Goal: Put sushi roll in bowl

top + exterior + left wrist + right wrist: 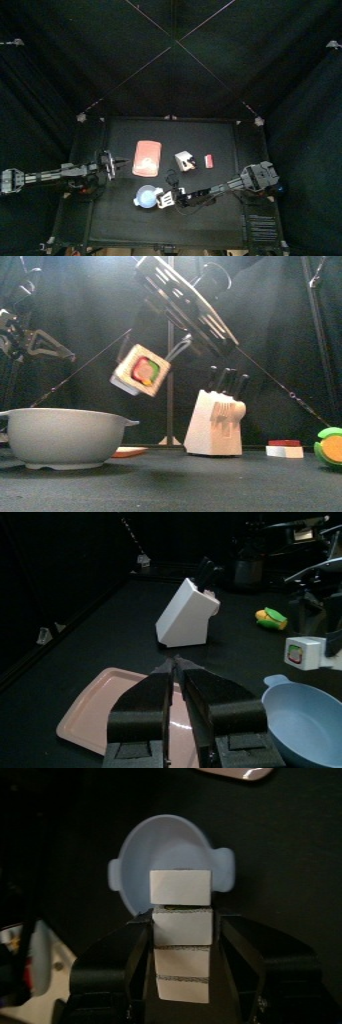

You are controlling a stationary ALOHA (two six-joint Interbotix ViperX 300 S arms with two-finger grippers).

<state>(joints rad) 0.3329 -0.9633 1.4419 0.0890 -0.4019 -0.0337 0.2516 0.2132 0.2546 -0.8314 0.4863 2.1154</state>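
The sushi roll (140, 369), white with green and orange filling, is held in my right gripper (163, 356) above the table. In the right wrist view the roll (181, 918) sits between the jaws, just short of the pale blue-white bowl (171, 860). From above, the roll (168, 200) is right beside the bowl (144, 199). The bowl stands near and left in the front view (60, 436). My left gripper (173, 664) is half open and empty over the orange-red slab (100, 704), resting at the table's left (100, 167).
A white knife block (214, 421) stands mid-table, also in the top view (183, 157). A small red-and-white piece (283, 448) and a green-and-orange toy (330, 446) lie at the right. The orange-red slab (148, 158) lies behind the bowl.
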